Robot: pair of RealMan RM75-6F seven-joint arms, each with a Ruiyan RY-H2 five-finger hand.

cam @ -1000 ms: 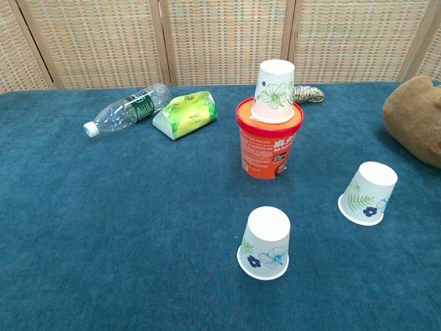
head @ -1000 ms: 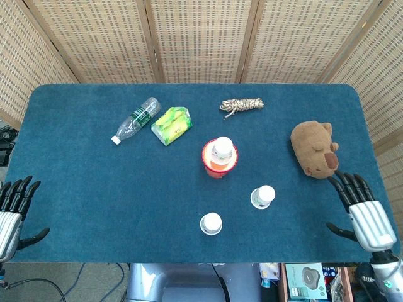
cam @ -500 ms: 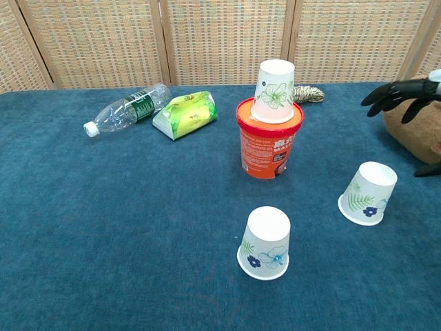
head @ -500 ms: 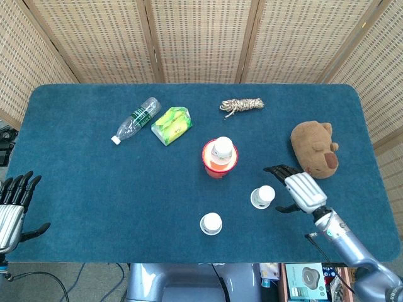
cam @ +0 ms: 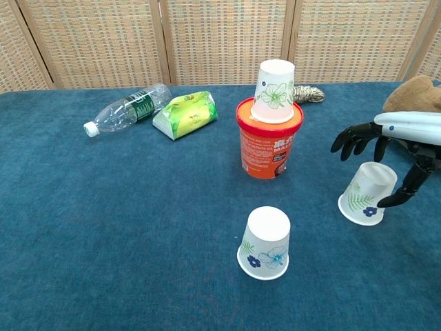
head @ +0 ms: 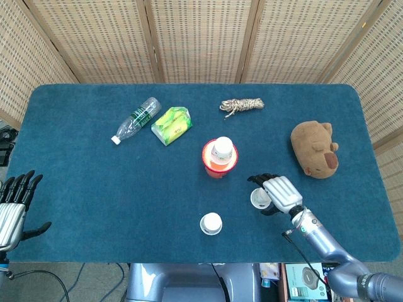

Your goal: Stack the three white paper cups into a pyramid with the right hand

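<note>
Three white paper cups stand upside down. One cup sits on top of an orange tub. A second cup is near the table's front edge. The third cup leans on the cloth to the right. My right hand hovers over this third cup with its fingers spread around it, thumb close to its side; no grip shows. My left hand rests at the table's left front corner, fingers apart and holding nothing.
A plastic bottle and a green packet lie at the back left. A rope coil is behind the tub. A brown plush toy sits right of my right hand.
My right hand has swept from the table's right front corner leftward, arriving over the right-hand cup. The cups, tub and left hand have stayed put.
</note>
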